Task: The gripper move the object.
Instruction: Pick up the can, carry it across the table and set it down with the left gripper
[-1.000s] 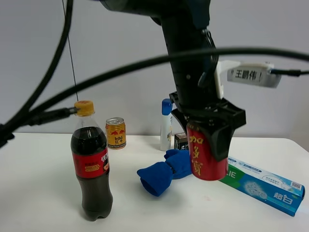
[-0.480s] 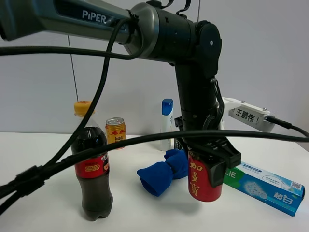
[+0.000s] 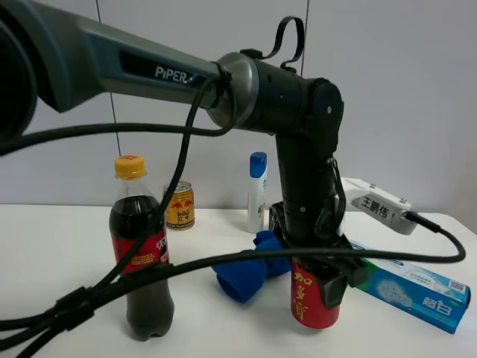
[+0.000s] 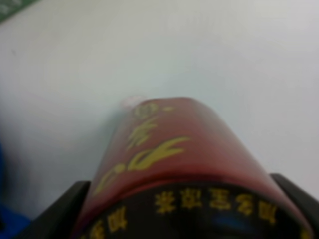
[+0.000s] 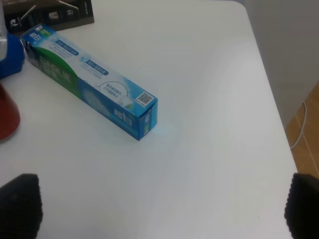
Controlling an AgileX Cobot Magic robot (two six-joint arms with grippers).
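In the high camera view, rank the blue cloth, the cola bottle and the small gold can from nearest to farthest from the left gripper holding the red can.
From the left gripper, shut on the red can:
1. blue cloth: right beside it, just to the left in the view.
2. cola bottle: farther left, toward the front.
3. small gold can: left and well back, near the wall.

Two cans: red can (image 3: 305, 297), gold can (image 3: 182, 209). One each: cola bottle (image 3: 146, 306), white bottle (image 3: 256, 198), toothpaste box (image 3: 406, 291), blue cloth (image 3: 238, 280), black box (image 5: 65, 15).
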